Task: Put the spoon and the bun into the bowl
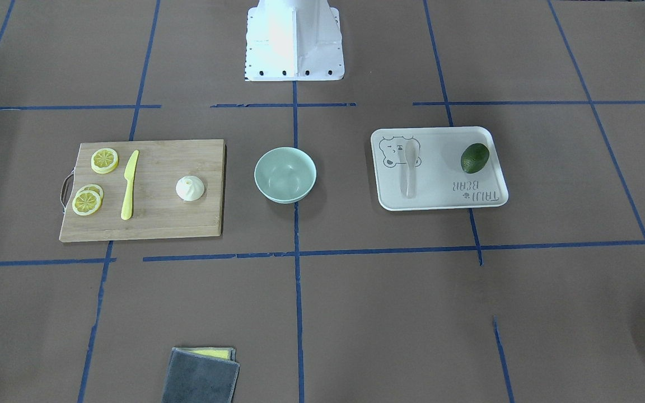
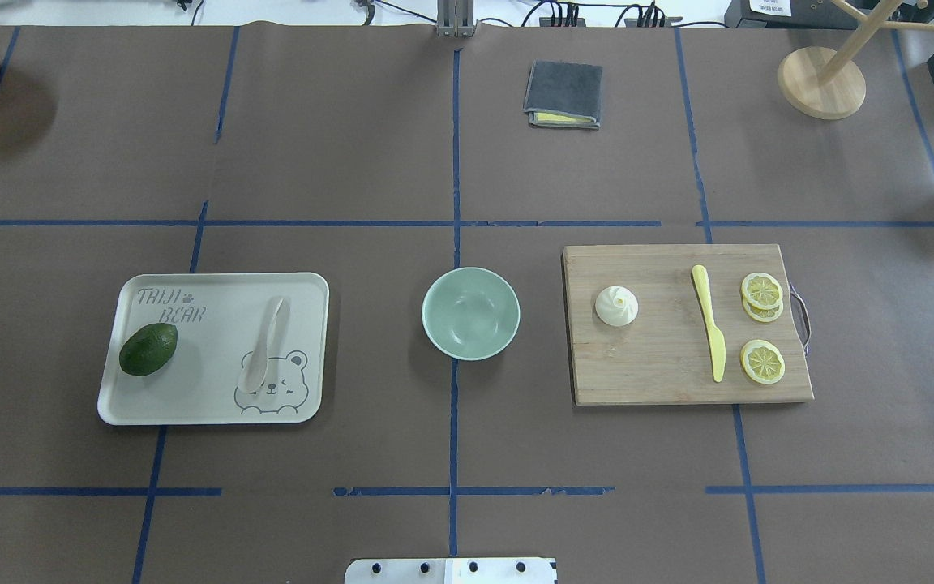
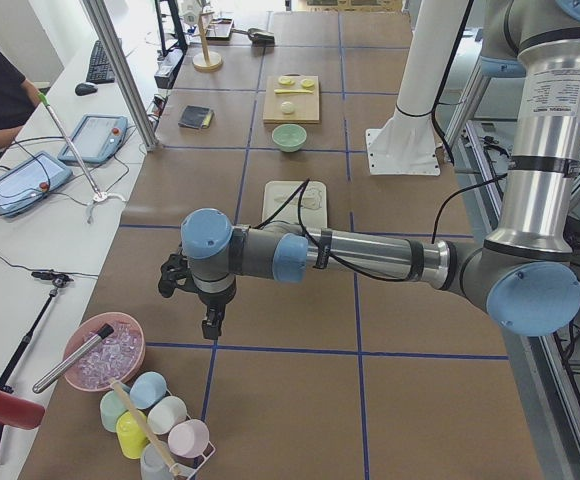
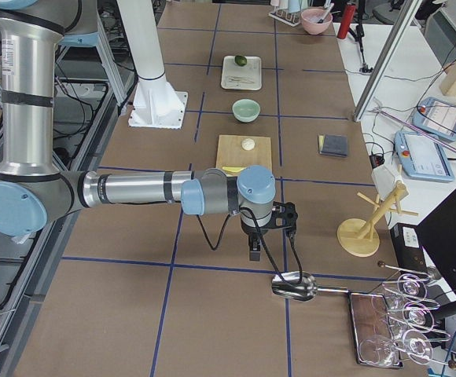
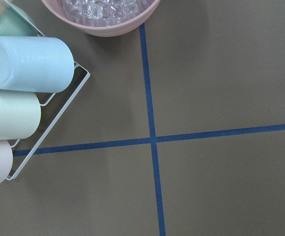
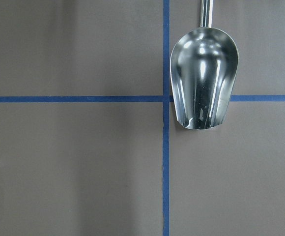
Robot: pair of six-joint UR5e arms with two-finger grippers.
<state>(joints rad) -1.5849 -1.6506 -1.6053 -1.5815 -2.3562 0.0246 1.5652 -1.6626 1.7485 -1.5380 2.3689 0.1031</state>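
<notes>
The pale spoon lies on the white bear tray on the table's left; it also shows in the front view. The white pleated bun sits on the wooden cutting board on the right. The mint-green bowl stands empty between them. My left gripper hangs far off at the table's left end, and my right gripper at the right end. Both show only in the side views, so I cannot tell if they are open or shut.
An avocado shares the tray. A yellow knife and lemon slices lie on the board. A folded grey cloth lies at the far edge. A metal scoop lies under the right wrist, a cup rack under the left.
</notes>
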